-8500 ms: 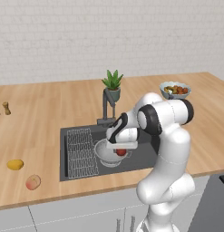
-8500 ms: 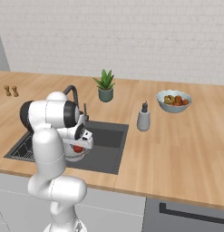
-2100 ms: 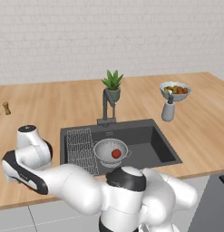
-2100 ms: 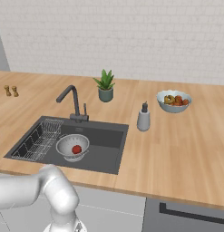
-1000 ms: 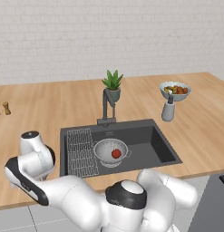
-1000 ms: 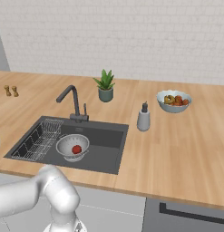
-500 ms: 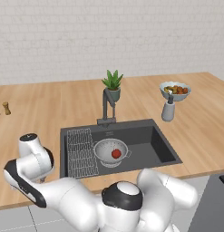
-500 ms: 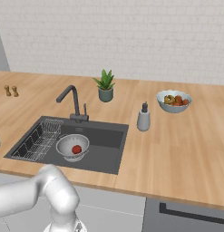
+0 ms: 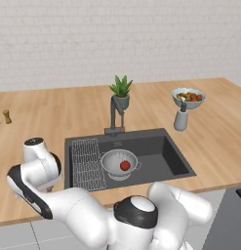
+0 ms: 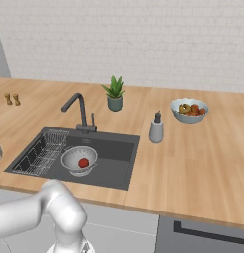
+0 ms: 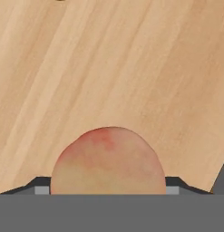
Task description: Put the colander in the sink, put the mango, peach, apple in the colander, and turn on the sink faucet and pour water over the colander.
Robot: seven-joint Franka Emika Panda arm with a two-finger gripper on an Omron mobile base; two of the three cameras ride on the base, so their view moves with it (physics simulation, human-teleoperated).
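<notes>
Peach (image 11: 108, 161) was held between the gripper's fingers. Apple (image 9: 125, 165) lay in colander (image 9: 112, 158).

Even, bright rendered light with soft faint shadows; the hand view looks slightly blurred, perhaps from closeness.

Wall: white brick wall (image 9: 117, 39) behind the surface, evenly lit.
Surface: light wooden surface (image 10: 192, 153) running along the wall.
Cabinets: pale grey cabinet fronts (image 10: 123, 227) below the surface; a darker grey appliance front (image 10: 202, 237) to their right.
</notes>
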